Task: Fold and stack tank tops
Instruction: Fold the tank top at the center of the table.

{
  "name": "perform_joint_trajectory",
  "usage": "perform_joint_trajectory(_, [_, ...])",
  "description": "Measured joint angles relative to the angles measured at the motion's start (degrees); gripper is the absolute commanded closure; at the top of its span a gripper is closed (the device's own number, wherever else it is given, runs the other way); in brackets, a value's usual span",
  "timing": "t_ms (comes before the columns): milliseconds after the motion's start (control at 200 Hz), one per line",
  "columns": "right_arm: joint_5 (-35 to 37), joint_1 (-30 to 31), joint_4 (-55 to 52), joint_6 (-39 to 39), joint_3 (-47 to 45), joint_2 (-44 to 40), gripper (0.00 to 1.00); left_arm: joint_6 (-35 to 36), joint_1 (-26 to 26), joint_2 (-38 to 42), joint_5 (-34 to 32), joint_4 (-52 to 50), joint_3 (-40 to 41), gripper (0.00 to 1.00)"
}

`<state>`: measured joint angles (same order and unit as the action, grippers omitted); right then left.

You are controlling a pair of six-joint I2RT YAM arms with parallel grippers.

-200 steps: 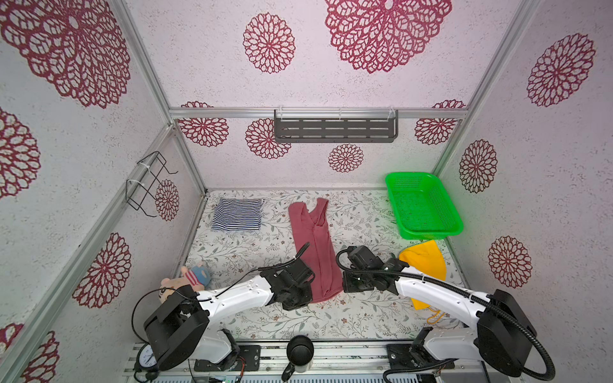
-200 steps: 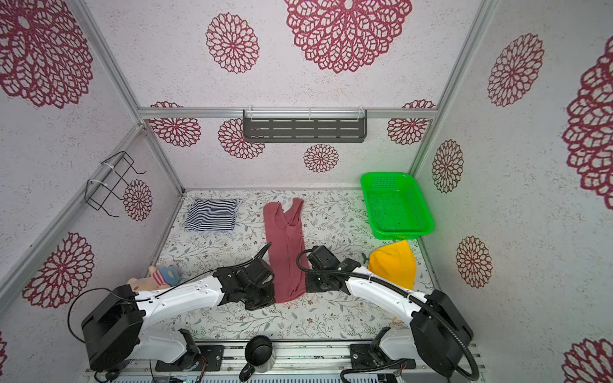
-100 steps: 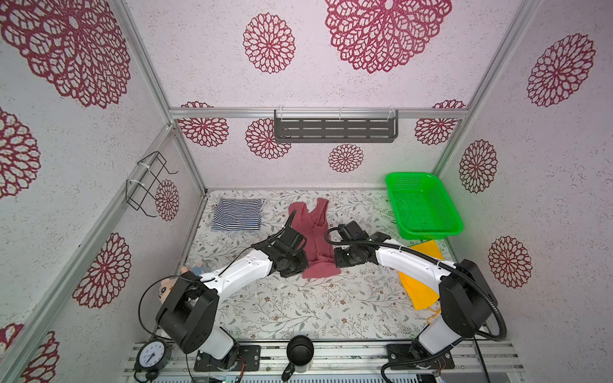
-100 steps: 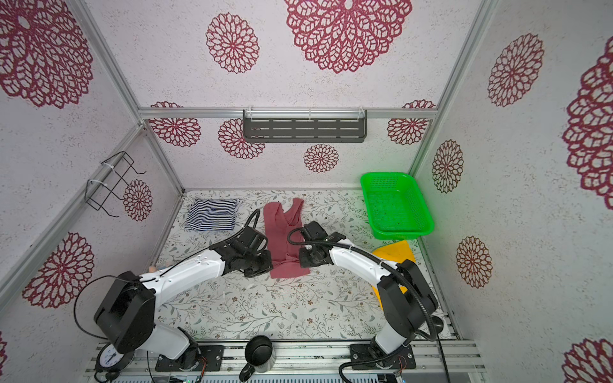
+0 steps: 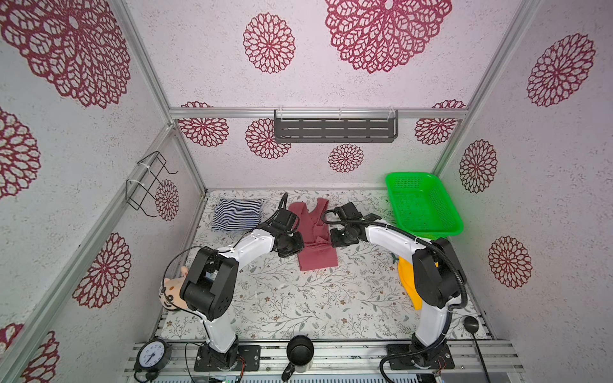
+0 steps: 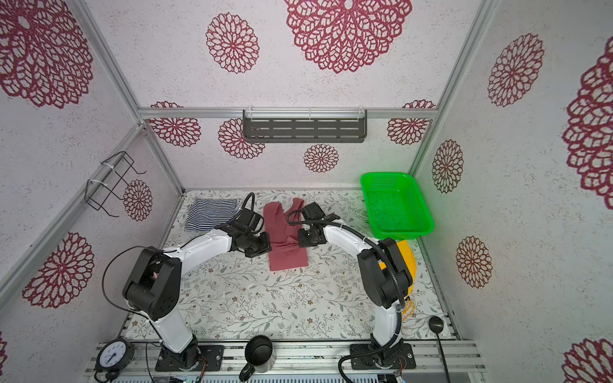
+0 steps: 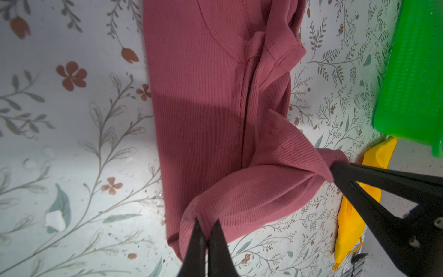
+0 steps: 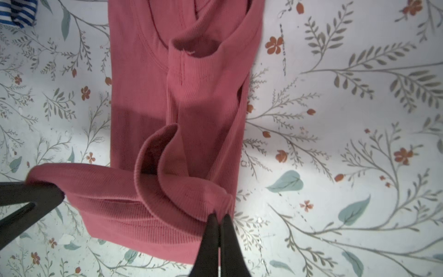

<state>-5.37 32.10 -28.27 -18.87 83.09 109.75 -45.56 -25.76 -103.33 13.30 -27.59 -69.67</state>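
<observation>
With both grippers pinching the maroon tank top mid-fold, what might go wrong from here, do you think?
1. The left gripper and right gripper each hold only a small pinch of the maroon tank top; it may slip free.
2. The lifted edge sags and curls between them, so the fold could land creased.

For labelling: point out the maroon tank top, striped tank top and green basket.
maroon tank top (image 5: pixel 316 258), top view, lower panel
striped tank top (image 5: pixel 237 215), top view, middle
green basket (image 5: pixel 431 231), top view, front wall

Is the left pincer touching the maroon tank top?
Touching. The left wrist view shows the left pincer shut on a bunched corner of the maroon tank top.
</observation>
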Motion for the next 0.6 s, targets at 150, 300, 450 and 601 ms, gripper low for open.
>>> perform_joint_trajectory(150, [-1.73,-0.96,-0.04,1.14,4.76,4.9,0.91,0.76,2.16,-2.32,1.01,0.9,-1.51,0.78])
perform_joint_trajectory(300, [-2.54,-2.8,0.07,1.62,9.33,8.72,0.7,1.62,4.94,-4.83,1.44,2.08,-4.28,0.51])
perform_joint_trajectory(450, [-2.36,-4.39,0.13,3.13,12.66,9.2,0.62,2.45,6.84,-5.55,1.05,2.95,-8.15,0.44])
perform_joint_trajectory(601, [-2.62,-4.9,2.49,4.28,7.61,4.59,0.63,2.43,6.99,-2.64,1.01,4.79,-6.73,0.45])
